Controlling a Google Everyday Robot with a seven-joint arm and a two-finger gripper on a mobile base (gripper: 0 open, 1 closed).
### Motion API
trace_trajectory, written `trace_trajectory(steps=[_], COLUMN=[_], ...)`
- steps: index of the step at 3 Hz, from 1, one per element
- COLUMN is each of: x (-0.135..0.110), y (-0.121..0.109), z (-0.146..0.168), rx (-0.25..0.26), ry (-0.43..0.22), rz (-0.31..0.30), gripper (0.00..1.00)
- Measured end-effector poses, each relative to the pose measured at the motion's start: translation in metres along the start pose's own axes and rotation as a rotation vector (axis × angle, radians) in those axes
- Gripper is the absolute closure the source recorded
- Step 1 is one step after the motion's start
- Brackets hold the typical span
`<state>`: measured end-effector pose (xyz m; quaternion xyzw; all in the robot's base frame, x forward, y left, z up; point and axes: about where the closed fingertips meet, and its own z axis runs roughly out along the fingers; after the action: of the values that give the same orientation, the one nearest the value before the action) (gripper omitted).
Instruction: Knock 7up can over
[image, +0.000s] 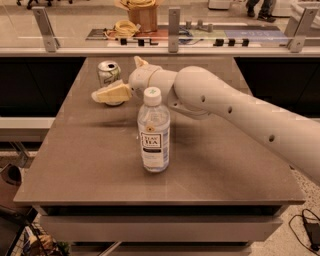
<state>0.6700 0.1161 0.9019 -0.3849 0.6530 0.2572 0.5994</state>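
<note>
The 7up can (108, 73) stands upright at the far left of the brown table (90, 165), white and green with a silver top. My gripper (107, 94) reaches in from the right on a white arm, and its tan finger (112, 93) lies across the front of the can's lower half, touching or nearly touching it. The can's base is visible just below the finger.
A clear tea bottle (153, 131) with a white cap stands upright mid-table, just in front of my arm. Beyond the table's far edge runs a glass-railed counter (170, 42) with a basket and cables. The floor drops away on the left and right.
</note>
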Motion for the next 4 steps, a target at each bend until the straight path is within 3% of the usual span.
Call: trace_trajectory(steps=[1,4], x=[0.003,0.001], y=[0.005,0.0106], z=[0.0145,0.0181], rx=[-0.034,-0.044], ry=[0.002,0.0], rz=[0.008,0.006], gripper=[0.17,0.88])
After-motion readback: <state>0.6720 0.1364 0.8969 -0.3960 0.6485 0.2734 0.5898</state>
